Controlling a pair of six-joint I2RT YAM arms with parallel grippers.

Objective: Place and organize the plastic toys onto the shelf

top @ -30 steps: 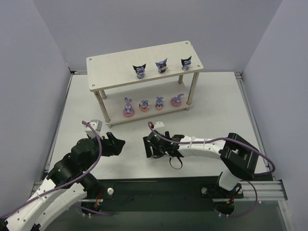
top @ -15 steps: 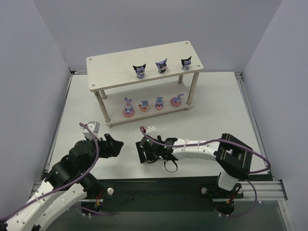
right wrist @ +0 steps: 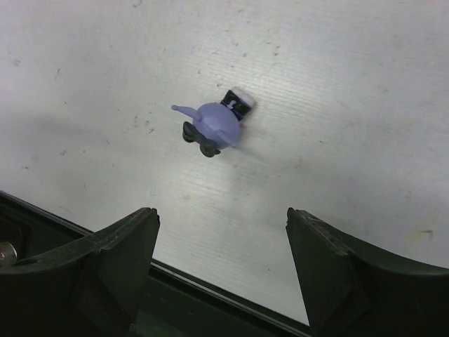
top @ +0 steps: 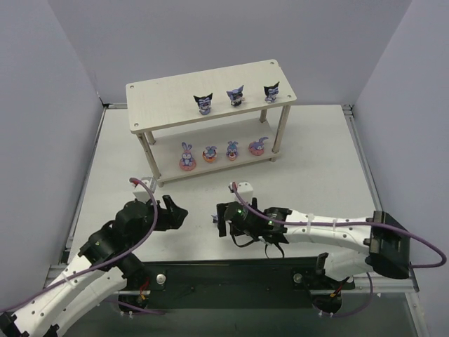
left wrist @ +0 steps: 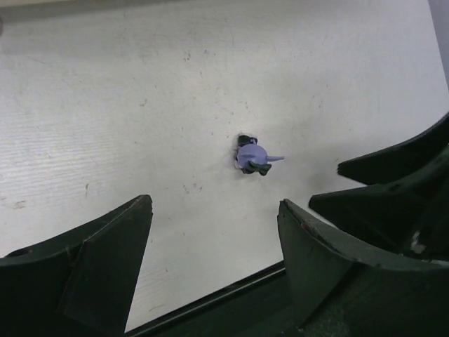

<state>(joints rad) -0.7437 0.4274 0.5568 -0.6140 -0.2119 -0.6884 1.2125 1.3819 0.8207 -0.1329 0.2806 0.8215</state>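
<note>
1. Nearest me, my left claw and right claw hang low over the counter by its near edge, facing each other. Each has its fingers spread apart and holds nothing.
2. Between them lies the one loose toy, a small purple figure with dark parts. It is tipped on its side on the counter and touches neither claw. It sits just ahead of the right claw's gap and a little further from the left one.
3. Farther back stands the shelf. On its lower board four bunnies stand in a row across most of its length.
4. On the top board three dark figures stand in a row, right of the middle, with bare board to their left.
5. As I judge it, seven of eight are placed: the bunny row is complete and the dark row lacks one. What is left is to pick up the fallen toy and set it upright on top beside the other three, likely at the row's left end.
</note>
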